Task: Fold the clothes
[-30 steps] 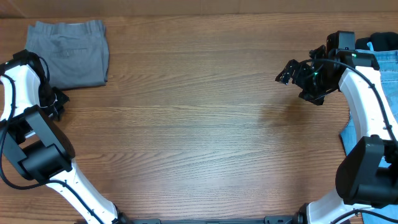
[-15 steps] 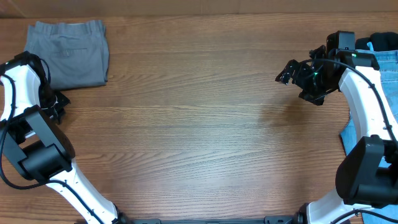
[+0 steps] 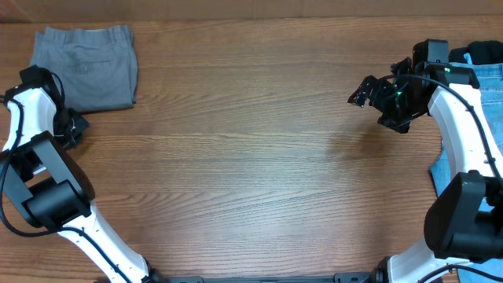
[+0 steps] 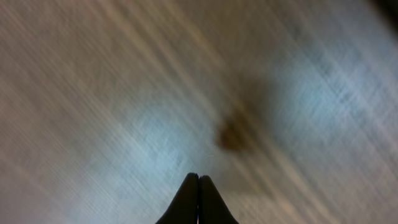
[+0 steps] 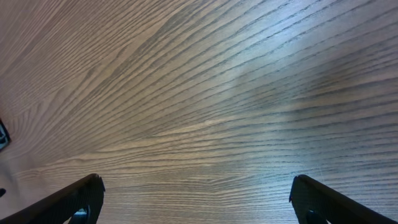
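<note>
The grey shorts [image 3: 86, 69] lie folded at the table's far left corner, waistband at the back and slit pocket up. The light blue jeans [image 3: 477, 126] lie at the right edge, mostly hidden behind my right arm. My left gripper [image 3: 72, 126] is shut and empty just below the shorts' lower left corner; in the left wrist view its fingers [image 4: 198, 180] meet over blurred wood. My right gripper [image 3: 369, 89] is open and empty over bare wood left of the jeans; its wide-apart fingers [image 5: 196, 186] frame wood grain in the right wrist view.
The wooden table [image 3: 251, 157] spans the whole overhead view. A dark object [image 3: 481, 53] sits at the far right corner by the jeans. The arm bases stand at the near left and near right edges.
My left arm has shifted slightly toward the back, closer to the shorts. The right arm and both garments have not moved.
</note>
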